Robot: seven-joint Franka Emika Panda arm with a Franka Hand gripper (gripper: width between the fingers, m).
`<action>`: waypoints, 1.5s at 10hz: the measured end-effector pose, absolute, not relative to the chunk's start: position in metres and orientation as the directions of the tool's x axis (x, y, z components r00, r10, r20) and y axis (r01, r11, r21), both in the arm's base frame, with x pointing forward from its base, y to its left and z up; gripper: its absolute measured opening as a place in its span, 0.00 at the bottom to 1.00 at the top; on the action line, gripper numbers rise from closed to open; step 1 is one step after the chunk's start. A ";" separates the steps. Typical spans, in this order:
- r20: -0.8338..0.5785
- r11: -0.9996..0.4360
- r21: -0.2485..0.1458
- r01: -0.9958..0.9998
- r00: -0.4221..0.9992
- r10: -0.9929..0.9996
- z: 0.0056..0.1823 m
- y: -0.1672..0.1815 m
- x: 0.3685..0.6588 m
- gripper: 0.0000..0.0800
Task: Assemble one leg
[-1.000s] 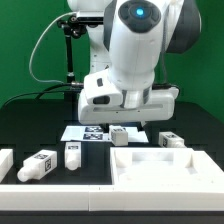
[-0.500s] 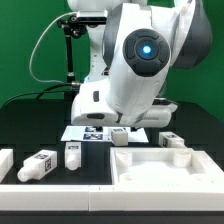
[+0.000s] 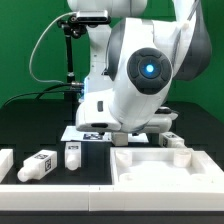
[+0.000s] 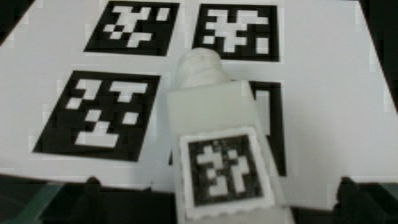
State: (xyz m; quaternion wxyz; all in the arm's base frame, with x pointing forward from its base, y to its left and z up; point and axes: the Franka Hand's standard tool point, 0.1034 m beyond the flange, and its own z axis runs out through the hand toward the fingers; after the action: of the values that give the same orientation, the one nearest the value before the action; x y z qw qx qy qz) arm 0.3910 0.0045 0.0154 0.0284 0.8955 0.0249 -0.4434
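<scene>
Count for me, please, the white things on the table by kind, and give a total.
Legs: 4
Tray-shaped panel: 1
Marker board: 1
White block, cut off at the exterior view's left edge: 1
Total: 7

No words, numbers or brand marks can be read anywhere. The only signs are black-and-white square tags (image 4: 116, 110), coded patterns rather than lettering. Several are on the marker board (image 4: 178, 35) and others on the legs (image 4: 210, 105).
</scene>
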 end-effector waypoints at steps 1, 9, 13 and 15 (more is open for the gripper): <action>-0.795 -0.997 0.029 0.070 0.606 0.019 0.015 0.004 0.391 0.81; -0.746 -0.999 -0.005 0.048 0.664 0.036 0.083 0.019 0.448 0.35; -0.474 -0.996 -0.031 0.078 0.877 0.084 0.120 0.020 0.483 0.36; -0.349 -0.996 -0.027 0.083 0.933 0.087 0.121 0.020 0.493 0.36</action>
State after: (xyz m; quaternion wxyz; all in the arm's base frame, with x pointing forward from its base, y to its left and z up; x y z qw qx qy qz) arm 0.4930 0.0198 0.1215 -0.0057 0.9831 0.0432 -0.1780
